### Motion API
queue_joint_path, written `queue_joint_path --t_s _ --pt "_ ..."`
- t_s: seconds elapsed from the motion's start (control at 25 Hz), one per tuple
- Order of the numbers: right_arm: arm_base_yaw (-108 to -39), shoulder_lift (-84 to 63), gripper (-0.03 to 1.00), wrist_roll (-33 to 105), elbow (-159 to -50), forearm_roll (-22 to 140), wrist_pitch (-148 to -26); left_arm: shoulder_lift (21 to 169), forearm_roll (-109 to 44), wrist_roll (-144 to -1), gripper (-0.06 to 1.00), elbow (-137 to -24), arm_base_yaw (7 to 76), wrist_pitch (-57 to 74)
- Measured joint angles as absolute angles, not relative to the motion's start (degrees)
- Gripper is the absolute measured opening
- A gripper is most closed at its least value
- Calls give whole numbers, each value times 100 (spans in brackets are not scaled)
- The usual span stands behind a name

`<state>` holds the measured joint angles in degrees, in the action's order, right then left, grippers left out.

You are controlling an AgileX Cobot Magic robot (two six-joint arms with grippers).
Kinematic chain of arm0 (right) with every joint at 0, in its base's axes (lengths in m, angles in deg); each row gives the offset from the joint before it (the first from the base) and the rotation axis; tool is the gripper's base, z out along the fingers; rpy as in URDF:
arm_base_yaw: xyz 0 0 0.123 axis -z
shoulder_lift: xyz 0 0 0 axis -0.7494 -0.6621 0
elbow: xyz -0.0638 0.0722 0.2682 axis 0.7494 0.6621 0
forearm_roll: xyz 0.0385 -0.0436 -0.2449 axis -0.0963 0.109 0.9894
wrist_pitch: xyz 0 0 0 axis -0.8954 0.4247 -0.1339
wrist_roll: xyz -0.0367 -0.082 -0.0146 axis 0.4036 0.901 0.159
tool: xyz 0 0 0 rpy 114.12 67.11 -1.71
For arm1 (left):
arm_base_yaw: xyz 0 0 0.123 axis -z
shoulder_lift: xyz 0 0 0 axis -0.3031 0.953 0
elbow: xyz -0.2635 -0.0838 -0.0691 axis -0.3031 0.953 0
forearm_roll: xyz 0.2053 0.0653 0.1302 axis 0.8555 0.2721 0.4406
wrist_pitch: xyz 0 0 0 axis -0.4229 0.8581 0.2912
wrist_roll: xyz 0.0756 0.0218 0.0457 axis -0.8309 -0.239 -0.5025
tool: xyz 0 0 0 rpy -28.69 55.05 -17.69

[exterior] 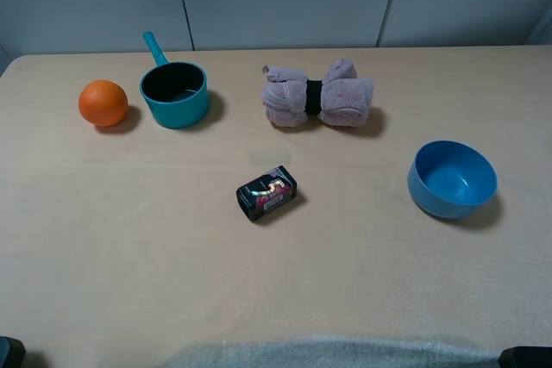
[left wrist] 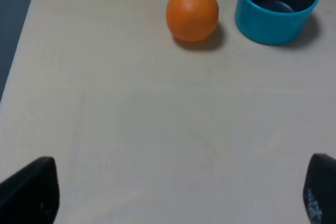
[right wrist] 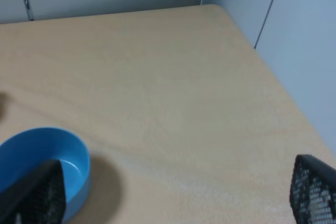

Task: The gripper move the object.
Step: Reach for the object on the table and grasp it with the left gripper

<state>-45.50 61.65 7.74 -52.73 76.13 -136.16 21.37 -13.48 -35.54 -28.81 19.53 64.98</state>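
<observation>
Small black box [exterior: 267, 192] just below high-view centre, slanted on the worktop [exterior: 129, 256]. Both spread wide and empty: left tool [left wrist: 173, 192], right tool [right wrist: 173, 192]. Match the slant, straddle its narrow sides, close gently

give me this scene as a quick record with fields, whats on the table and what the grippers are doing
surface: tan table
black box: near the table's middle, lying alone, nothing touching it
orange: far left, beside the teal pot but not touching it
pink towel: rolled, black band round its middle, behind the box
blue bowl: right side, upright, empty
left gripper: open, holding nothing, orange and pot ahead of it
right gripper: open, holding nothing, close to the bowl
</observation>
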Motion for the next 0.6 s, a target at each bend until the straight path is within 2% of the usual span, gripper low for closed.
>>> queue_joint_path --t_s 0.6 --pt "-4550 6165 65 774 -5273 7613 -13616 2137 -1348 -3554 99 -2881 1953 6498"
